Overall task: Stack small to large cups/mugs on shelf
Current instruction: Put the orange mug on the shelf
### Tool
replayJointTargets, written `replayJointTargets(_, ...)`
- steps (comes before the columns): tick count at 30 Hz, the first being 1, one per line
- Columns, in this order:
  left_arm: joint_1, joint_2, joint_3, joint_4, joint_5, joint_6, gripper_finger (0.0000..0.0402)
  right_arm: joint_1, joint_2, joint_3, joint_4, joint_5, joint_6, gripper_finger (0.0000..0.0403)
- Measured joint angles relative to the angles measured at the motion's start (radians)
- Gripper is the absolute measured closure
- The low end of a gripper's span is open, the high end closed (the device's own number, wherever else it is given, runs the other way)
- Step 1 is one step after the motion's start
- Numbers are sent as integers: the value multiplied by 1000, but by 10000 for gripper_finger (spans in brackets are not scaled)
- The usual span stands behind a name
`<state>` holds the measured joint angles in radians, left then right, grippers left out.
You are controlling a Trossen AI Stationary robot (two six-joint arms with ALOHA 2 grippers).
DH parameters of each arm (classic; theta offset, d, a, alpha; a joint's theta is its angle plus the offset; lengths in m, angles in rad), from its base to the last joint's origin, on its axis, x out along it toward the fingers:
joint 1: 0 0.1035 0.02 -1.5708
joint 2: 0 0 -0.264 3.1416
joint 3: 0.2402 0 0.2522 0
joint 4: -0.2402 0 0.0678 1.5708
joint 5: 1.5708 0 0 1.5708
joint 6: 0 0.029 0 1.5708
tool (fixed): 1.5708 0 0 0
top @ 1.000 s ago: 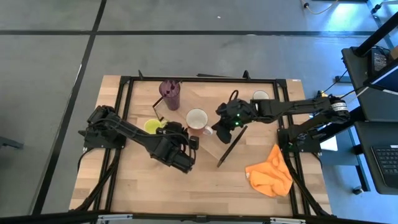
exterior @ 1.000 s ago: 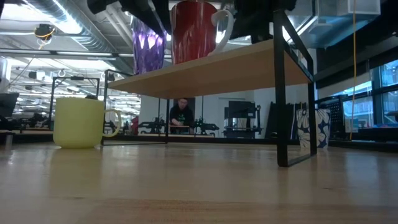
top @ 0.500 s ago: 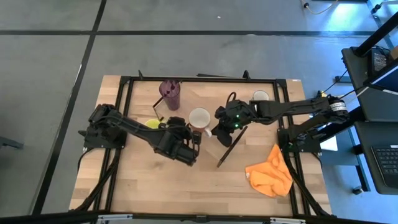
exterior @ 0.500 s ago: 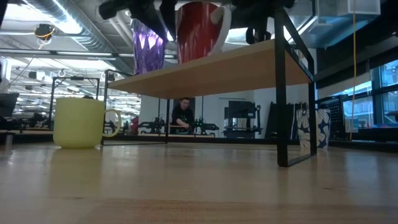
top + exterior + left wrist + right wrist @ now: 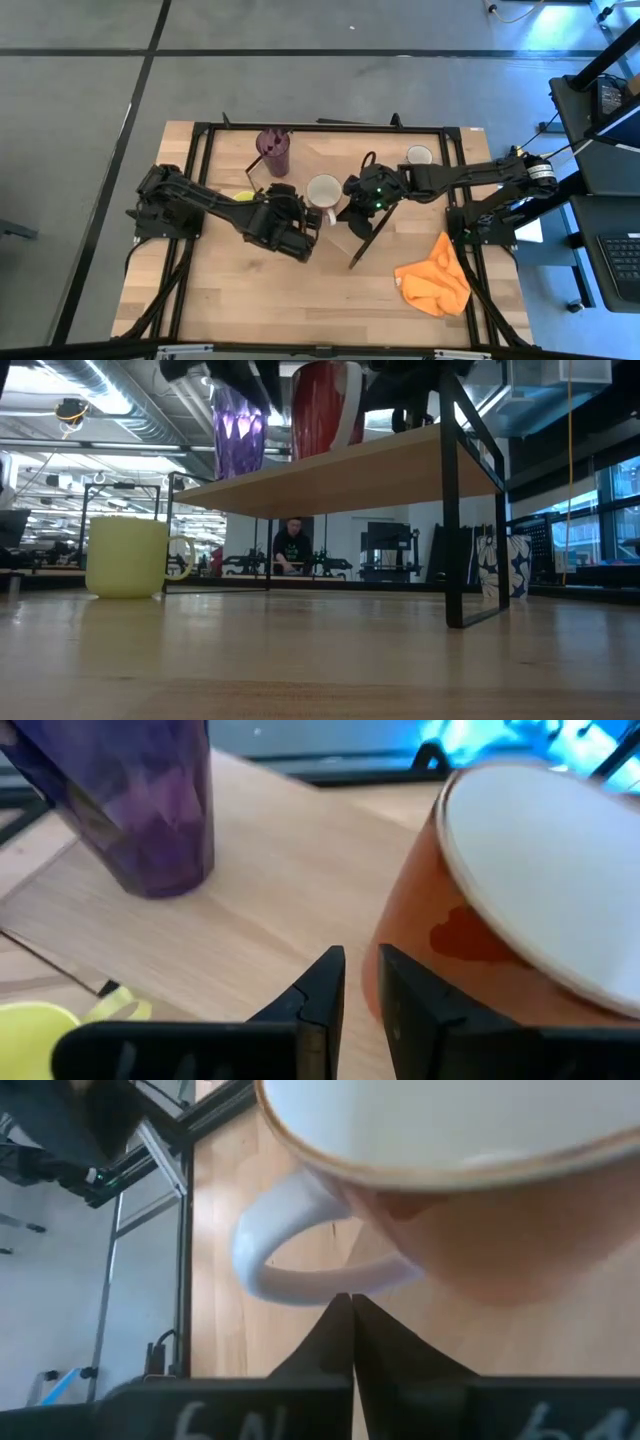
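Note:
The brownish mug (image 5: 322, 189), white inside, stands on the light-wood shelf (image 5: 340, 470) to the right of the dark purple tumbler (image 5: 272, 150). My left gripper (image 5: 362, 982) is at the mug's near-left side, fingers all but shut. My right gripper (image 5: 351, 1308), shut, points at the mug's white handle (image 5: 285, 1260) from the right. The yellow-green mug (image 5: 125, 555) stands on the tabletop below the shelf's left end, half hidden by my left arm in the high view. The white-grey mug (image 5: 419, 155) stands on the table near the far right corner. My left gripper has one finger (image 5: 405, 995) right beside the mug's lower wall (image 5: 400, 935), coming level from the near-left; I cannot tell whether it touches. My right gripper's shut fingertips (image 5: 350, 1302) meet the handle's lower end (image 5: 365, 1278) where it joins the body, coming from the table's right.
An orange cloth (image 5: 433, 280) lies on the table's near right part. The shelf's dark end bar (image 5: 455, 510) stands right of the mug. A dark frame runs around the table. A person shows far off in the room behind.
My left gripper has moved toward the far edge, up to the brownish mug. The mug has slid a little toward the shelf's right end, and its handle has turned toward the camera in the low view. My right gripper has edged toward the table's near edge.

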<state>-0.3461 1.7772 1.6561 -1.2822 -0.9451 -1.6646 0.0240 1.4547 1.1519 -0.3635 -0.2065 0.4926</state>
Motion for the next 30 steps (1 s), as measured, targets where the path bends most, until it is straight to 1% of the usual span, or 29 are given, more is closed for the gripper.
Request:
replayJointTargets(7,-88,-62,0,9,-95,-8,344,-30,-29,0,-12,16,-7,398)
replayJointTargets(15,-222,-63,0,136,-176,-7,344,-31,-24,0,18,19,-12,400)
replayJointTargets(18,-257,-63,0,155,-212,-7,344,-38,-24,0,32,14,-7,400)
replayJointTargets(22,-292,-63,0,178,-215,-7,344,-42,-24,0,33,4,-5,400)
replayJointTargets(30,-333,-63,0,209,-216,-2,344,-42,-24,0,90,-57,2,400)
